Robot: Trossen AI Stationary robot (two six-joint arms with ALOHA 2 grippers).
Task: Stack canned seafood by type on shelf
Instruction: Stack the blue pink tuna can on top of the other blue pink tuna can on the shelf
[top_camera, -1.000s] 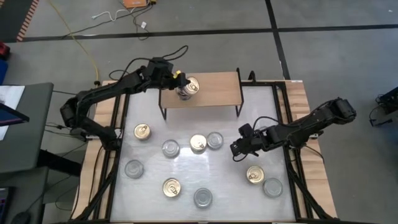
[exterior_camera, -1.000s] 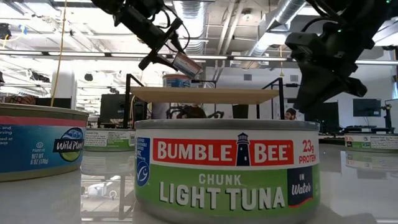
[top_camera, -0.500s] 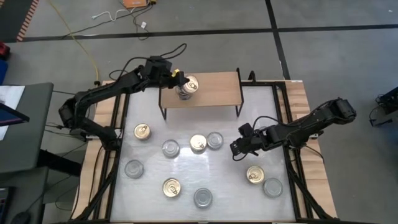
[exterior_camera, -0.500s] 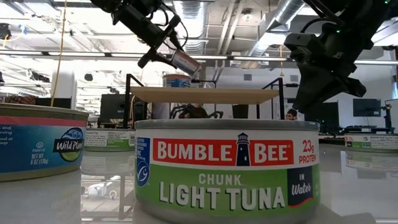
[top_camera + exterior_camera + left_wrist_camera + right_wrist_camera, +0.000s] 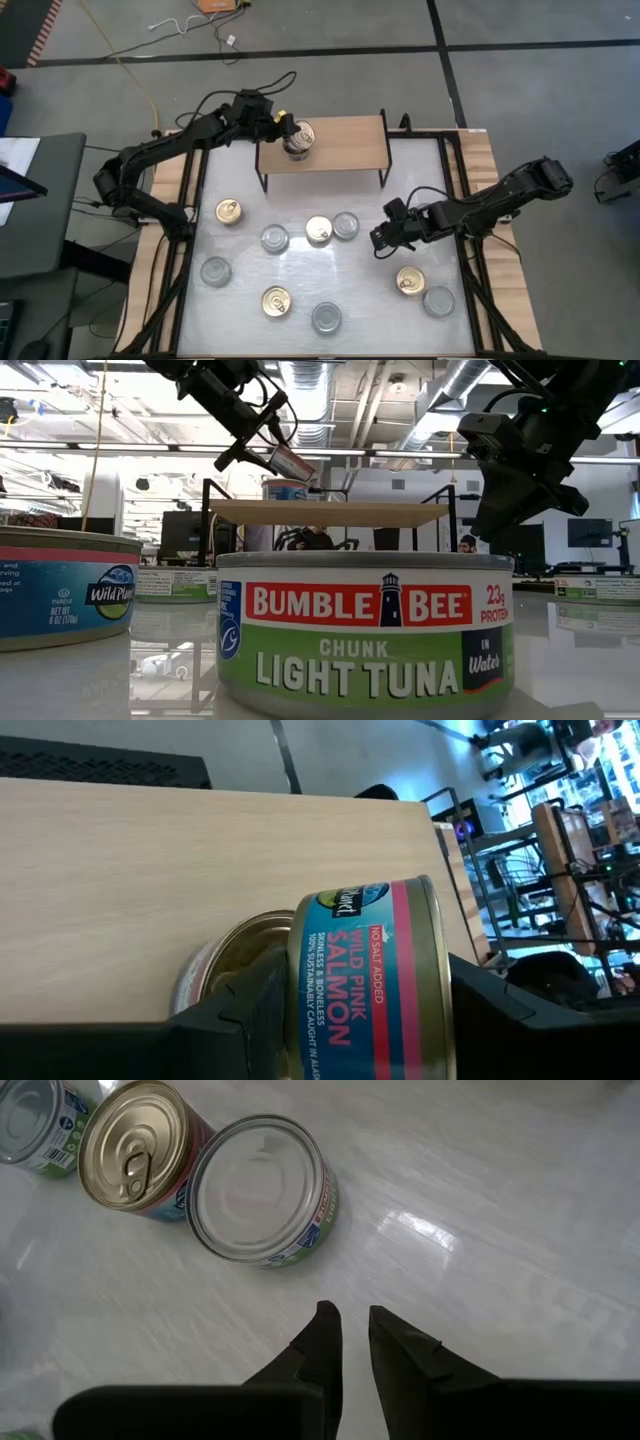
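Left hand (image 5: 289,127) at 11 o'clock of worktop, fingers clamped on salmon can (image 5: 365,975), can tilted, above shelf (image 5: 345,142). Under it, second can (image 5: 225,965) standing on shelf's left part. Whether the two touch: cannot tell.

Right hand (image 5: 355,1330) hovering at 3 o'clock over worktop (image 5: 360,300), fingers nearly together, holding nothing. Just ahead of it: silver-lid can (image 5: 262,1190) beside gold-lid can (image 5: 138,1146).

Other cans scattered across worktop from 9 to 5 o'clock; tuna can (image 5: 365,635) closest in low view.
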